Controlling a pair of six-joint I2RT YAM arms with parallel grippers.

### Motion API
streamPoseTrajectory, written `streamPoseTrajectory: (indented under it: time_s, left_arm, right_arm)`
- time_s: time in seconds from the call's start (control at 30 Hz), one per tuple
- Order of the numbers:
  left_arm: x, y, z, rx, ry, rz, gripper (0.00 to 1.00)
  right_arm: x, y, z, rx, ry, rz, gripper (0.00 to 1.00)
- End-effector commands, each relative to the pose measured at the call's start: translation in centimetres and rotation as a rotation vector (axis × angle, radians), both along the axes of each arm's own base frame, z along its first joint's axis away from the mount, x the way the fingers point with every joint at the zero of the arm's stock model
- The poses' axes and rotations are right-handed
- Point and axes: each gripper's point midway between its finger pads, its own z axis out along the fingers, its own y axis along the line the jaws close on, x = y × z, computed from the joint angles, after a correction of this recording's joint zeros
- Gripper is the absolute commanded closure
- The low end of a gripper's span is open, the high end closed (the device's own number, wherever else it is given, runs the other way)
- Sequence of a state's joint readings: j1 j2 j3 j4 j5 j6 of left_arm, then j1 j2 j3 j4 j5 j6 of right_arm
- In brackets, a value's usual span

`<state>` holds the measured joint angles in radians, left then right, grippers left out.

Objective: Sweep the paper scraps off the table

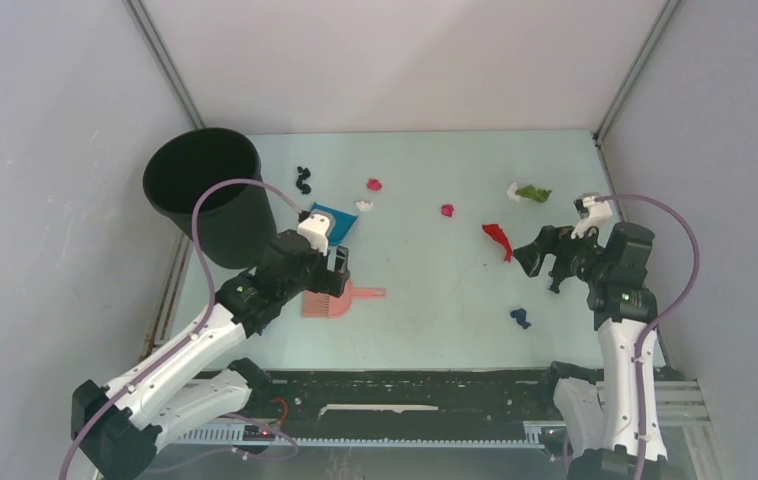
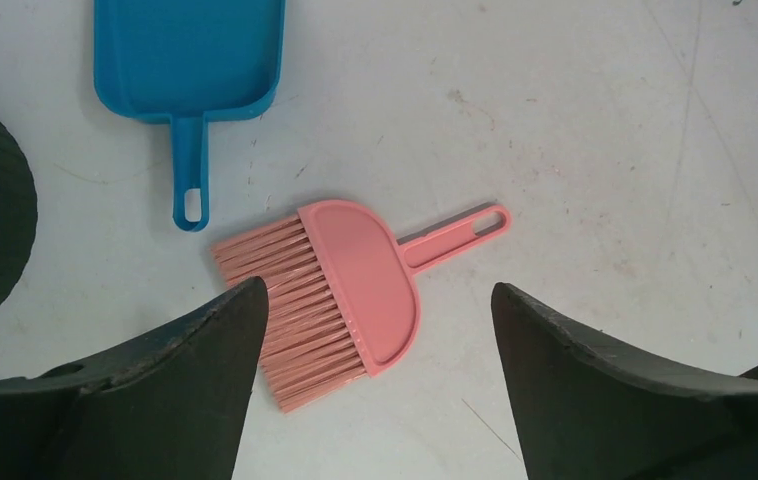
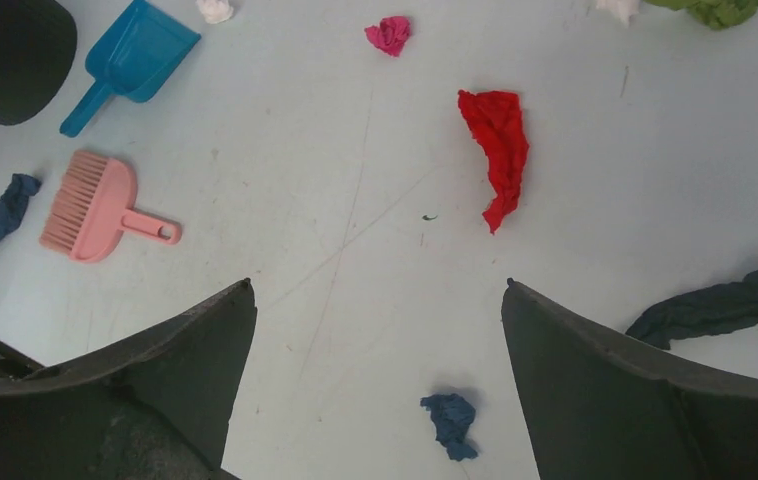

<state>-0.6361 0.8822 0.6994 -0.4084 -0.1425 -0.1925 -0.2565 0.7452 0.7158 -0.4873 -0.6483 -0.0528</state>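
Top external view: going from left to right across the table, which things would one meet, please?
Black bin → black scrap → central pink scrap → red scrap → green scrap. The others overlap sideways, so I left them out.

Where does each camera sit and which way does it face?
Top external: above and behind the bases, looking down on the table; both arms show, left gripper and right gripper.
Left wrist: looks down at the pink brush and blue dustpan; left fingers at bottom.
Right wrist: looks down at the red scrap; right fingers at bottom.
Shared: brush and dustpan appear in all three.
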Motion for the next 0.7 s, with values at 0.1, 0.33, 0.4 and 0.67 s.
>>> streamPoseTrajectory:
  time_s: [0.1, 0.33, 0.4, 0.67]
  left_arm:
    - [1.0, 0.5, 2.6, -0.016, -0.059, 0.045, 0.11]
    - [0.9, 1.4, 3.6, -0.073, -0.074, 0.137, 0.11]
    - [0.9, 1.7, 3.7, -0.08, -0.059, 0.165, 0.15]
    - [-0.7, 6.5, 2.1, -0.043, 0.025, 0.37, 0.15]
  right_arm:
    - [-1.1, 3.6, 1.5, -0.035, -0.107, 0.292, 0.0]
    - [-2.4, 12.0, -2.2, -0.251, -0.089, 0.675, 0.02]
    - [-2.8, 14.5, -2.8, -0.307, -0.089, 0.786, 0.11]
    - [-2.8, 24.7, -5.0, -0.398, -0.083, 1.086, 0.31]
